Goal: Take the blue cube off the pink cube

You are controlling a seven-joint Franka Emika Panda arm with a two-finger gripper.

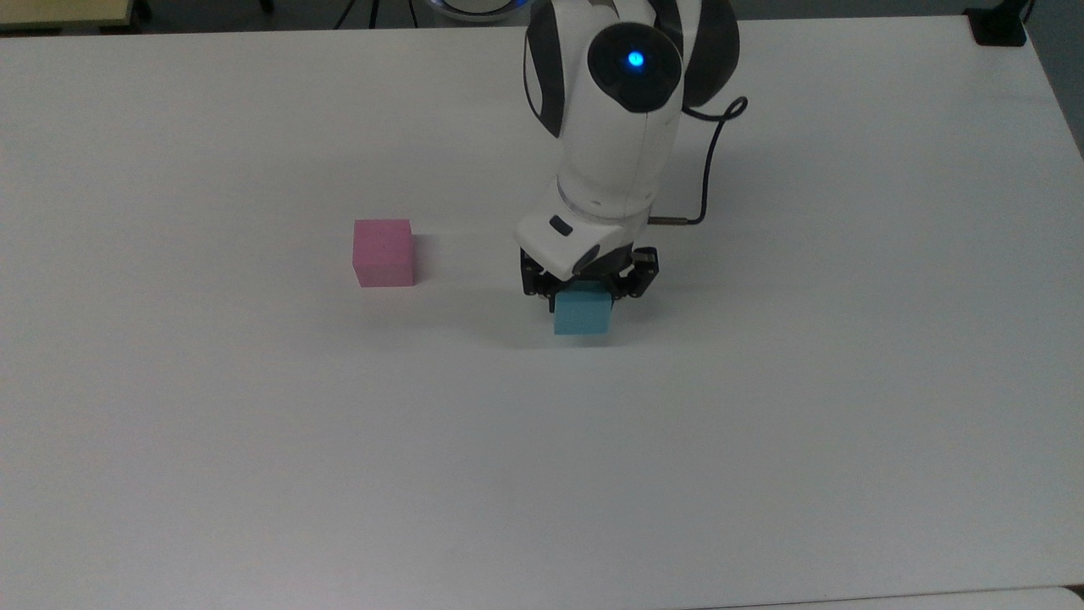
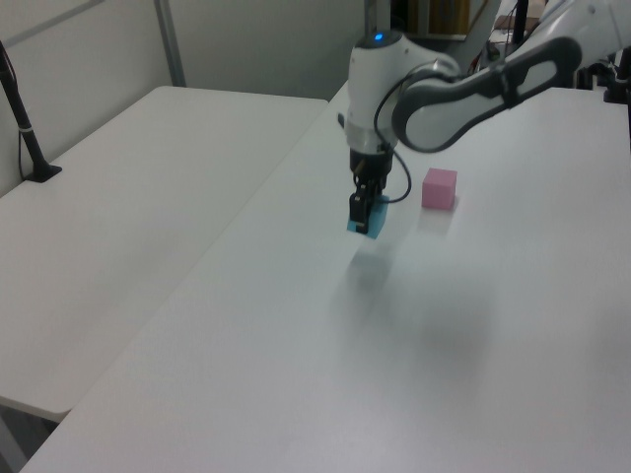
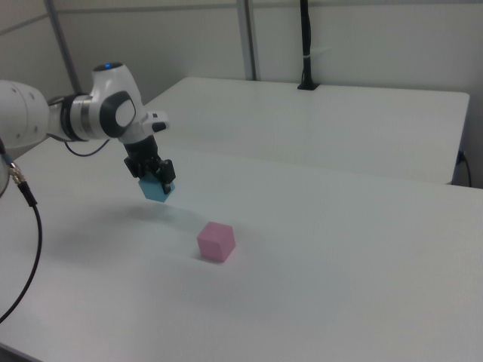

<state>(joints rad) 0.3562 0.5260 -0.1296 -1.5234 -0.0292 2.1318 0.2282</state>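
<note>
The white arm is reaching down over the white counter [image 1: 762,440] with its jaws closed on the blue cube [image 1: 582,312], one dark finger pressing against each of two opposite sides of the cube. In the right view the blue cube [image 3: 157,188] is hanging clear of the counter surface, with a soft shadow lying on the counter beneath and just beyond it; in the left view the blue cube [image 2: 371,219] is likewise sitting above its own faint shadow, with the dark fingers covering much of the face turned to that camera. The gripper [image 1: 584,292] is pointing roughly straight down, and the white wrist housing is hiding the top of the cube in the top view. The pink cube [image 1: 384,252] is resting alone on the counter with nothing on top of it, well apart from the blue cube and to the top view's left of it. In the left view the pink cube [image 2: 439,188] is lying farther from the camera and to the left view's right of the held cube; in the right view the pink cube [image 3: 216,241] is sitting nearer the camera and to the right view's right. A black cable [image 1: 710,161] is looping off the wrist on the top view's right.
</note>
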